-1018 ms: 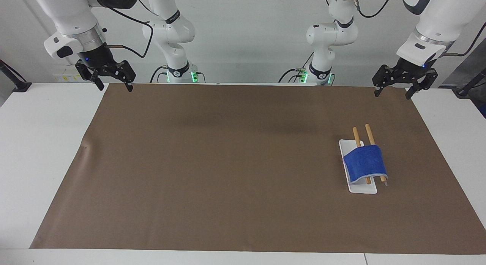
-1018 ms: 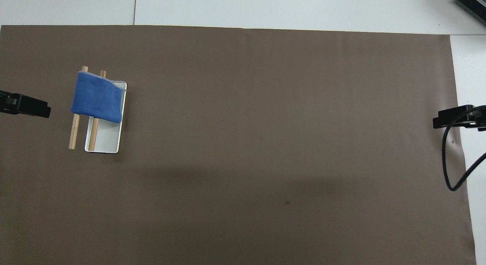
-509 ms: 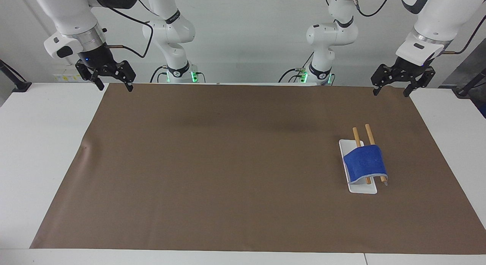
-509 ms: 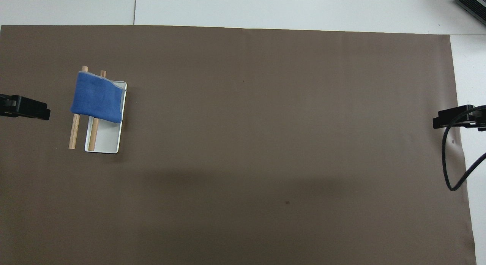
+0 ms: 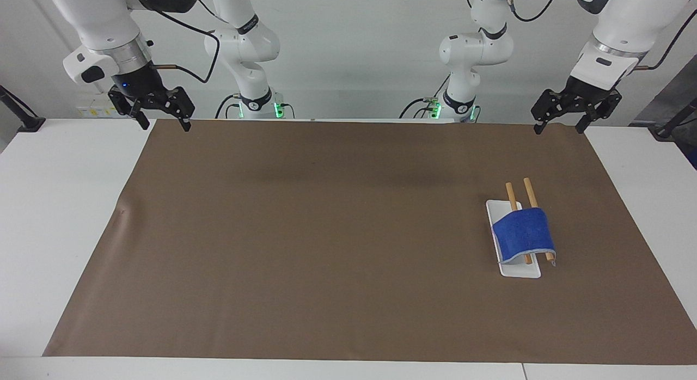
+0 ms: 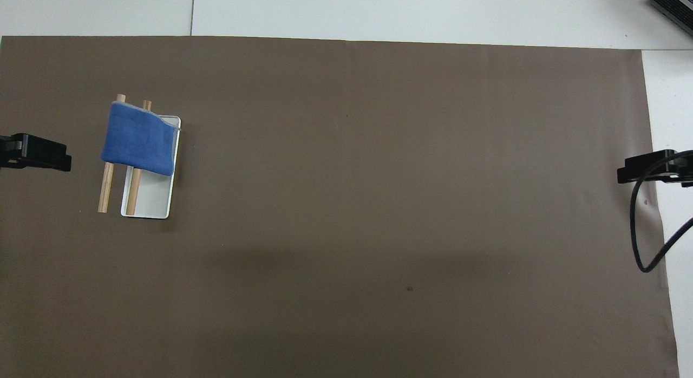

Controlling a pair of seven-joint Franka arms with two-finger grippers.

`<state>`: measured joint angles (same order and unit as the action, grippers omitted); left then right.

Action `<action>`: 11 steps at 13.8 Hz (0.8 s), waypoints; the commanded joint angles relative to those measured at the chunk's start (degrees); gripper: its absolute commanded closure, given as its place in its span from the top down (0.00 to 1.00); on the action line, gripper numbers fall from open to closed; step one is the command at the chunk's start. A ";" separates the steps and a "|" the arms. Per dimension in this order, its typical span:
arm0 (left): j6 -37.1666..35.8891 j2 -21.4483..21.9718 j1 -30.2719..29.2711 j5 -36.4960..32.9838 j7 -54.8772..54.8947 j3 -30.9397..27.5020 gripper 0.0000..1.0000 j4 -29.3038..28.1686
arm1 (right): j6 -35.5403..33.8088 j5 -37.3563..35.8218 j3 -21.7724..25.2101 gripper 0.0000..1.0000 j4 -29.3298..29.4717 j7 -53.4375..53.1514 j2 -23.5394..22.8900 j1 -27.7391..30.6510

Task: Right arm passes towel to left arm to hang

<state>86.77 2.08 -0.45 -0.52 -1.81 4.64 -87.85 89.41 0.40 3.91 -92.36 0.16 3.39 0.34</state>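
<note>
Toward the left arm's end of the tabletop (image 5: 65, 216), the towel (image 5: 524, 234) lay draped over two wooden rods (image 5: 529, 197) that rested across a small white tray (image 5: 498, 211), all on the brown mat (image 5: 326, 233). It looked soft, light and limp (likely to sag and unfold once lifted), so a pinch on the hanging pale-edged end by the tray's rim seemed the safest hold, clear of the rods. The left claw (image 5: 562, 120) hung with fingers spread over the mat's left end, about midway between front and back, nearer to the towel than its partner. The right claw (image 5: 162, 114), also spread and holding nothing, waited over the middle of the mat's edge at the right arm's end. Between them the mat offered wide room, though loose rods might roll if the cloth dragged.
</note>
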 commanded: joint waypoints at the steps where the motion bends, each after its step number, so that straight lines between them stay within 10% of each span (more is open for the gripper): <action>1: -2.91 0.91 0.01 0.61 0.48 0.02 1.00 0.05 | -0.20 -0.31 -0.30 1.00 -0.36 0.98 0.30 0.28; 11: -3.18 2.06 -0.17 0.70 1.72 -0.07 1.00 -0.13 | -0.20 -0.31 -0.30 1.00 -0.36 0.98 0.30 0.28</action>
